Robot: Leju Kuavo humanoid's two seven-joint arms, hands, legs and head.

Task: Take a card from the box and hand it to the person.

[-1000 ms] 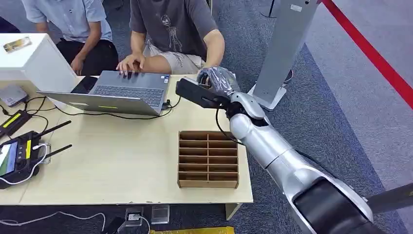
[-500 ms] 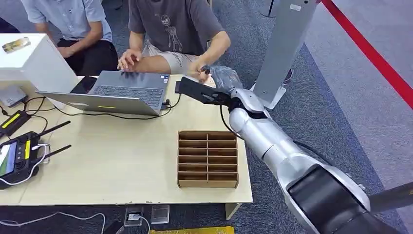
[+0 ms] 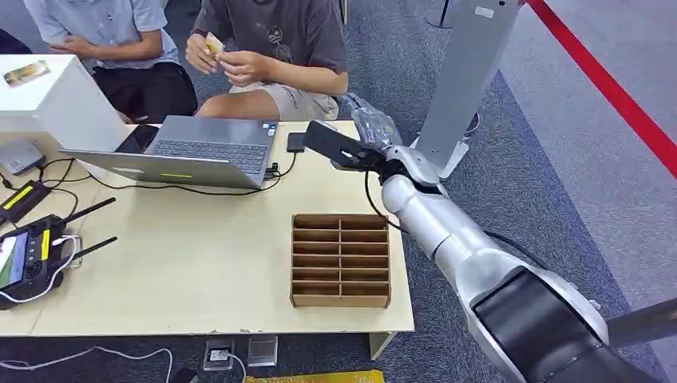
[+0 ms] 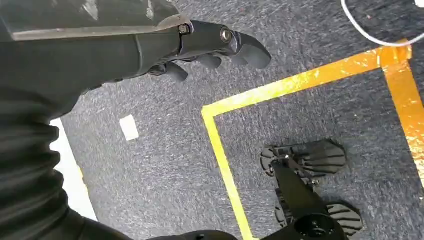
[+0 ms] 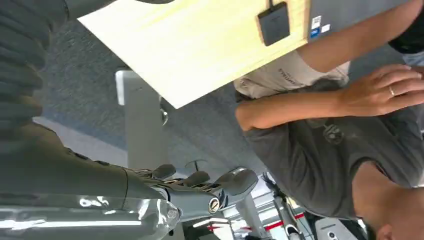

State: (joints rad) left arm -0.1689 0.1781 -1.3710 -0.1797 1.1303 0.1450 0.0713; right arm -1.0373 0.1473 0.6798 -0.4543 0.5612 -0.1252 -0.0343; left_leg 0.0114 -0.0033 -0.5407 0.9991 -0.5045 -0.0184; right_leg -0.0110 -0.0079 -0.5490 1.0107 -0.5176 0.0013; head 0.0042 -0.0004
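The right robot hand (image 3: 366, 128) reaches past the worktop (image 3: 199, 263) edge toward the person (image 3: 275, 40), fingers apart, holding nothing. The person holds what looks like the card (image 3: 214, 44), so the handover seems done. The left robot hand (image 4: 210, 45) hangs idle and loosely open, over the floor.

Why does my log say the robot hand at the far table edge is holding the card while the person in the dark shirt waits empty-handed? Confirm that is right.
Not right. The head view shows the card in the person's hands, while the right robot hand at the far table edge holds nothing; the right wrist view shows its fingers empty.
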